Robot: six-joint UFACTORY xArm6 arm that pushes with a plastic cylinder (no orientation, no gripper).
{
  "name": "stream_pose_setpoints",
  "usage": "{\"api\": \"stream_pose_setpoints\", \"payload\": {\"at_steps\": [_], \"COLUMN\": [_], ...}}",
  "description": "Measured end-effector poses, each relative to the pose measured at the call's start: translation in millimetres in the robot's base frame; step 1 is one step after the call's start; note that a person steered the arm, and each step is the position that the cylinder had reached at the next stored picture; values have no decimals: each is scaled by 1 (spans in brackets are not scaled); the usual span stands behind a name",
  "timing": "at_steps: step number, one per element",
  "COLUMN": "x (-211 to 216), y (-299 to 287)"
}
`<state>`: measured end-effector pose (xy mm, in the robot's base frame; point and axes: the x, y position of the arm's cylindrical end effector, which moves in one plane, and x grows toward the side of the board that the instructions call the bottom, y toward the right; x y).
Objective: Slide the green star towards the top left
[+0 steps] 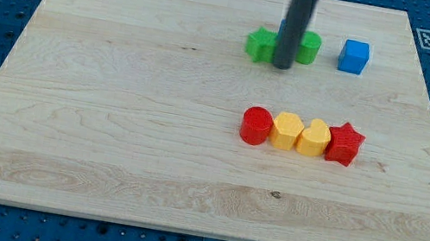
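Note:
The green star [259, 45] lies on the wooden board [113, 103] near the view's top, right of centre. My tip [283, 64] stands just right of the star, between it and a green round block [309, 47]. The rod hides the inner edges of both green blocks, so I cannot tell whether the tip touches the star.
A blue cube [353, 56] sits right of the green round block. Lower down is a row touching side by side: a red cylinder [256, 126], a yellow block [286, 131], a yellow heart-like block [313, 138] and a red star [345, 144].

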<state>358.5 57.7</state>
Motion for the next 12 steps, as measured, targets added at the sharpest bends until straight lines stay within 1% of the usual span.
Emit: {"api": "stream_pose_setpoints", "payload": {"at_steps": [1, 2, 3, 4, 5, 6, 7, 8, 9, 10, 11, 12], "x": [-14, -19, -6, -9, -37, -71, -84, -82, -54, -38, -49, -71], "y": [-62, -79, -37, -3, -18, -86, -152, -167, -149, -155, -182, -209]}}
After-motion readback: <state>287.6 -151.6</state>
